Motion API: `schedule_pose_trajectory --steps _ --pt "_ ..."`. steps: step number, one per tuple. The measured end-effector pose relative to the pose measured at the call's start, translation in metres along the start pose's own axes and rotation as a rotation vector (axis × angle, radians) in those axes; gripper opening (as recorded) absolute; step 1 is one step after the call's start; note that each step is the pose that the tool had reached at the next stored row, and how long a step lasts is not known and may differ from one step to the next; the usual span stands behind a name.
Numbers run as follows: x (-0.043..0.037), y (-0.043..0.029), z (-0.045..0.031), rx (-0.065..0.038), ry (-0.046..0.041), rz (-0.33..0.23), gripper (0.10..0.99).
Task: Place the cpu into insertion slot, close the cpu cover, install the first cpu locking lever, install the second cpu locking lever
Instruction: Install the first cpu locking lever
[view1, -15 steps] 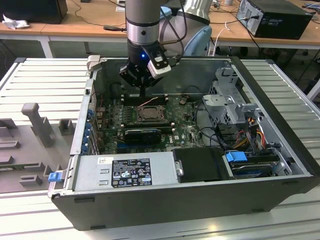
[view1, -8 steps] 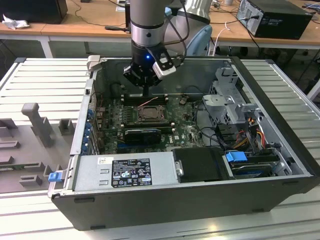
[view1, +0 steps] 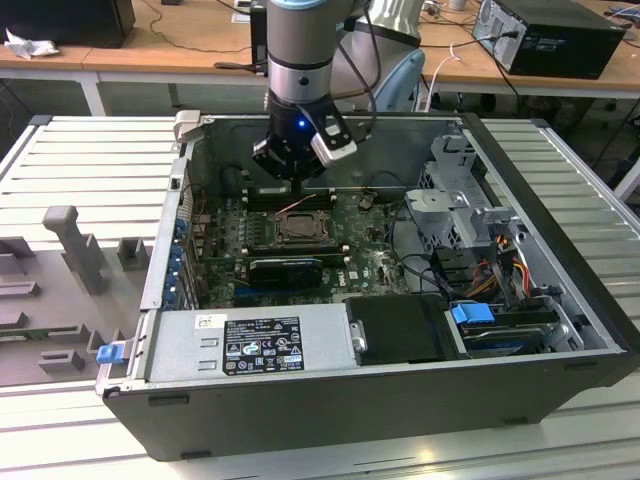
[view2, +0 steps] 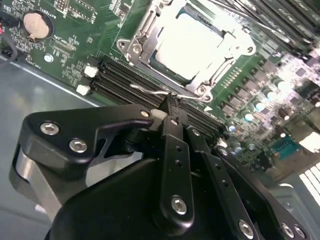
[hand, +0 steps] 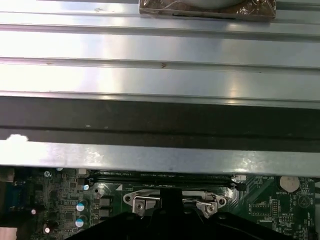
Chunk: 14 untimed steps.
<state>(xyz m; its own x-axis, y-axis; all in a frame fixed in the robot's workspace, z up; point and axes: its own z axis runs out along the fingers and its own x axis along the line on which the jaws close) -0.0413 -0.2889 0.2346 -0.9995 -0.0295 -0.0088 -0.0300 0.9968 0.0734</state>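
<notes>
The insertion slot (view1: 297, 228) sits mid-motherboard inside the open computer case. In the second wrist view the cpu (view2: 192, 42) lies flat in it, pale and brightly lit, and the silver cpu cover (view2: 141, 42) is down around it. A thin wire locking lever (view2: 147, 90) runs along the socket edge nearest the gripper. My gripper (view2: 169, 107) is shut, its black fingertips pressed together right at that lever, between the socket and the long memory slots (view2: 120, 80). In the exterior view the gripper (view1: 290, 165) hangs just behind the socket. The cover's edge (hand: 172, 200) shows in the first wrist view.
The case's metal walls (view1: 330, 130) surround the board. A black expansion card (view1: 285, 270) lies in front of the socket; the power supply (view1: 250, 345) and drive cage (view1: 450, 200) fill the front and the exterior view's right. Cables (view1: 400, 265) cross the board.
</notes>
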Motion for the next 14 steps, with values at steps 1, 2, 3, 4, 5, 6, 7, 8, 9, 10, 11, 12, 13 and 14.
schedule_pose_trajectory --steps 1,2,3,4,5,6,7,8,9,10,11,12,13,14 --pt "-0.0019 0.0001 0.0024 0.0 0.0002 -0.002 0.106" --pt "-0.0027 0.0004 0.0033 -0.002 0.0006 -0.007 0.106" --pt "-0.0033 0.0005 0.0038 -0.003 0.0008 -0.01 0.106" --pt "-0.0038 0.0007 0.0042 -0.003 0.0009 -0.013 0.106" --pt "-0.0045 0.001 0.0048 -0.003 0.0012 -0.016 0.106" --pt "-0.0058 0.002 0.0062 -0.003 0.0014 -0.019 0.106" --pt "-0.0066 0.0028 0.0069 -0.003 0.0015 -0.02 0.106" --pt "-0.0081 0.0047 0.008 -0.003 0.0016 -0.022 0.106" --pt "-0.009 0.0056 0.0086 -0.003 0.0016 -0.023 0.106" --pt "-0.0096 0.0064 0.0093 -0.003 0.0018 -0.024 0.106" --pt "-0.0102 0.0068 0.0102 -0.004 0.0019 -0.026 0.106" --pt "-0.0106 0.0068 0.0109 -0.004 0.0019 -0.028 0.106" --pt "-0.0111 0.0067 0.0116 -0.003 0.0024 -0.033 0.106" --pt "-0.0117 0.0067 0.0122 -0.004 0.0029 -0.04 0.106"
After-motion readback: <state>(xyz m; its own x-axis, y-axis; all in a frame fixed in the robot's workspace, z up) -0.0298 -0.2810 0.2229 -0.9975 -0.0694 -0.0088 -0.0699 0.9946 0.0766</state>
